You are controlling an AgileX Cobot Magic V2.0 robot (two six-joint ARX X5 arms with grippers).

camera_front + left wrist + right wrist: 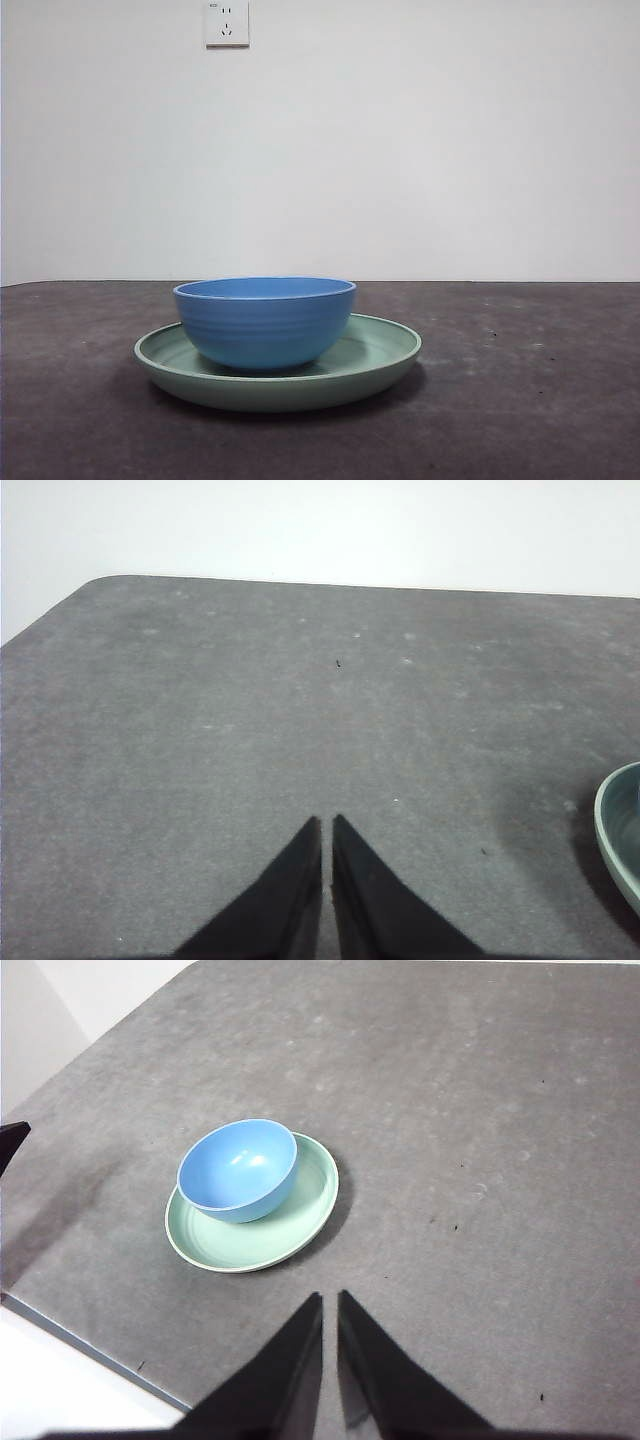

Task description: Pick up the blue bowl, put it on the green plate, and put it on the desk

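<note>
1. Front view: the blue bowl (265,322) sits upright inside the green plate (385,355), a little left of the plate's centre, its base on the plate's glossy floor. The plate lies flat on the desk (540,400), near the camera and slightly left of the middle. No arm or gripper shows in this view. A wall socket (227,23) hangs on the white wall behind.

2. Left wrist view: the left gripper (327,825) hangs over bare desk (300,710), jaws pressed together with only a thin slit between the tips, holding nothing. Only a sliver of the plate's rim (615,830) enters at the picture's edge; the bowl is not visible here. The gripper is well apart from the plate.

3. Right wrist view: the right gripper (330,1300) is likewise closed tip to tip and empty, above the desk (480,1160) and apart from the plate (270,1235). The bowl (238,1168) rests off-centre in the plate, close to one side of the rim. A black tip (12,1140) shows at the picture's edge, probably the other arm.

4. Judgement on progress: bowl on plate reads as done. What is left, if the last clause means the bowl, is lifting it out and setting it on the desk. Both arms look parked.
</note>
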